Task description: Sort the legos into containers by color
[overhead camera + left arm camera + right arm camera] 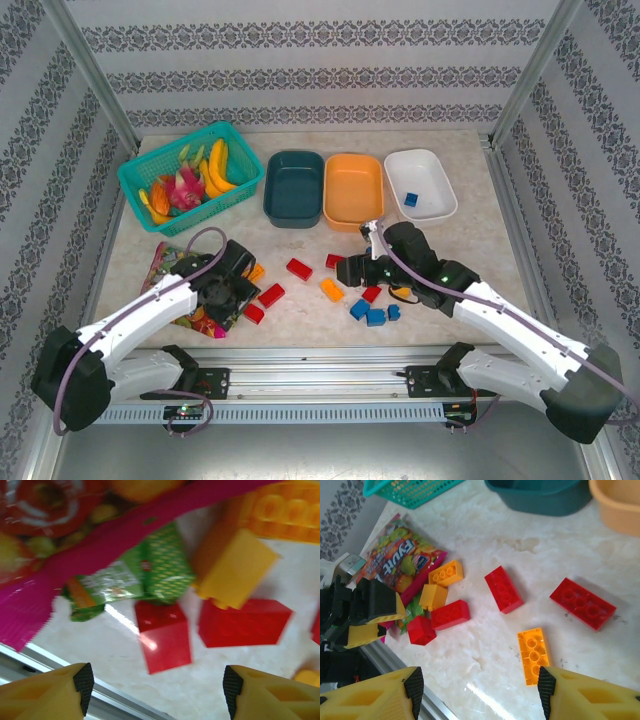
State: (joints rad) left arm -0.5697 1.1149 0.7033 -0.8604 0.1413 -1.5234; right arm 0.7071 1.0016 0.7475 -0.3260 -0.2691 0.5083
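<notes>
Left station: I found the left pincer point(157, 692) spread, nothing between its pads point(83, 681), hanging low over the legos point(271, 294) clustered beside the candy bag point(45, 575). A small red brick point(165, 636) lay on the bench point(115, 665) just ahead of it, close to the centre line between the pads. Its longer side ran away from the pincer, so the jaws stood across its narrow width. A second red brick point(243, 622) lay just beside it, with a yellow-orange brick point(232, 567) beyond; whether those two touched, I could not tell.

Right station: the right pincer point(480, 695) was also spread and empty. A long orange brick point(533, 655) lay just ahead, off-centre toward one pad point(546, 687), its long axis pointing away from the pincer.

Judgement: the left arm was the nearer for the cluster at the bag, the right arm for the long orange brick and the blue bricks point(372, 312).

Containers stood in a row at the far side: dark teal tub point(293, 187), orange tub point(354, 190), white tub point(425, 172), the last holding one blue piece point(411, 200).

Writing: the bag's large letters read roughly "FRUIT"; the smaller print was illegible, and I saw no readable marking on the bricks
</notes>
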